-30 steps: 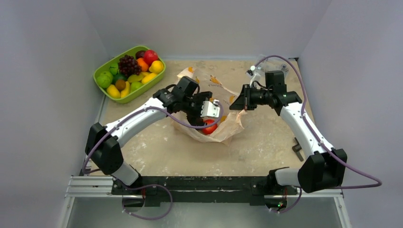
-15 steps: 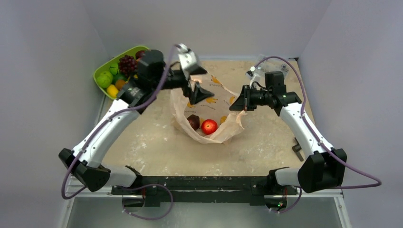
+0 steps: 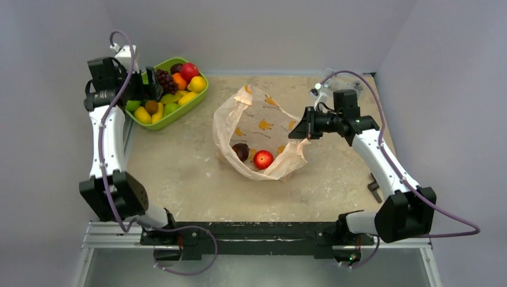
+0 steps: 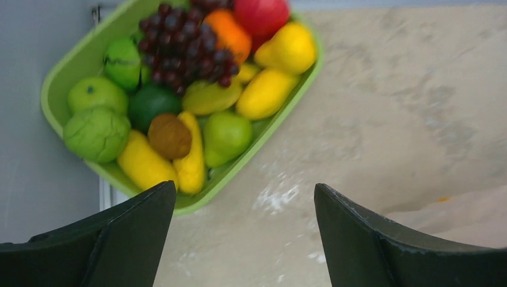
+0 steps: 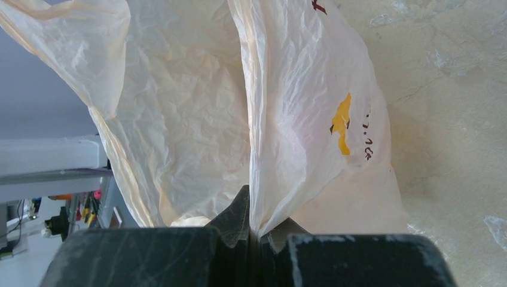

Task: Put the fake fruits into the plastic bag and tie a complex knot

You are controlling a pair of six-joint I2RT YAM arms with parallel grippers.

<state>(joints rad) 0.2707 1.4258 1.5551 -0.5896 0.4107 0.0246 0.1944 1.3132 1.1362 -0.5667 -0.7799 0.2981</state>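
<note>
Beside tray (image 4: pixel 251 156), left fingers (image 4: pixel 119 239) apart, right fingers (image 5: pixel 230 236) pinching plastic bag (image 5: pixel 299 119)

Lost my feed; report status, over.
Left gripper open at fruit tray. Right gripper shut on bag. Red fruit and dark fruit inside. Nothing in the way.

The bag (image 3: pixel 257 122) is translucent peach with orange banana prints; the tray (image 4: pixel 84 57) lime green, the grapes (image 4: pixel 185 42) dark purple, the tabletop (image 4: pixel 388 119) mottled beige.
</note>
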